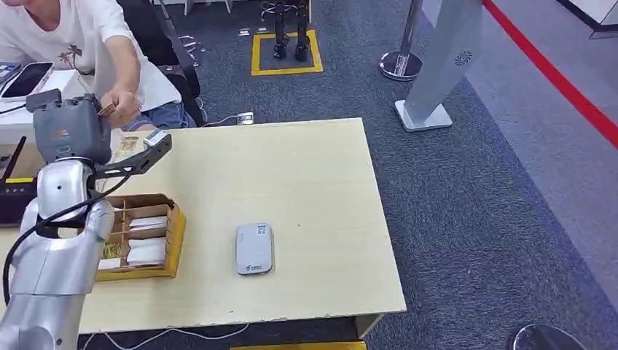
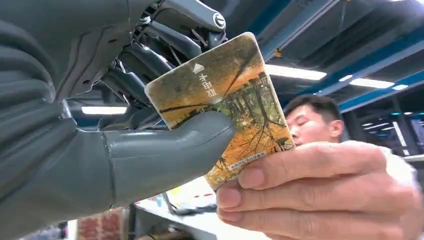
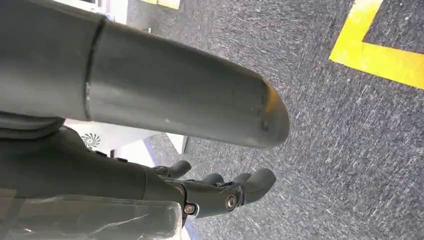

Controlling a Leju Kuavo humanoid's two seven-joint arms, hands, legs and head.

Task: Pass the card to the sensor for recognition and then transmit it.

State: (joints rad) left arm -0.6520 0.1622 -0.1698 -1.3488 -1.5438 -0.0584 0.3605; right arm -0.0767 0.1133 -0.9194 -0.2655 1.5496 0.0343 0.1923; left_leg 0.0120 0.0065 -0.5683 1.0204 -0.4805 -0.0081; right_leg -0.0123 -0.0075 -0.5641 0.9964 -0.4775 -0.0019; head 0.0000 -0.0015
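the left hand (image 2: pixel 125 125) is raised over the table's 10 o'clock corner, its thick grey thumb pressing a glossy autumn-landscape printed card (image 2: pixel 225 105) against the darker fingers (image 2: pixel 150 60) behind it: the card is pinched. a person's hand (image 2: pixel 320 192) grips the same card at its opposite end, so both hold it at once. in the head view the person in a white t-shirt (image 1: pixel 80 36) sits at 10 o'clock, arm extended to the left hand (image 1: pixel 69 127).

the light wooden rectangular table (image 1: pixel 306 168) carries a flat white rounded card sensor (image 1: pixel 254 249) near its 6 o'clock edge, well apart from the card. a yellow-brown compartmented wooden tray (image 1: pixel 173 237) holding white cards lies at 8 o'clock, partly hidden behind the silver left arm (image 1: pixel 58 248).

beyond the table, on dark grey carpet (image 1: pixel 474 204): a grey upright kiosk stand (image 1: pixel 441 65) at 1 o'clock, a chrome stanchion base (image 1: pixel 401 64) just beside it, a yellow floor square (image 1: pixel 286 52) at 12 o'clock, a red barrier belt (image 1: pixel 561 80) at 2 o'clock.

the right hand (image 3: pixel 220 192) hangs over the carpet, dark fingers extended, holding nothing.
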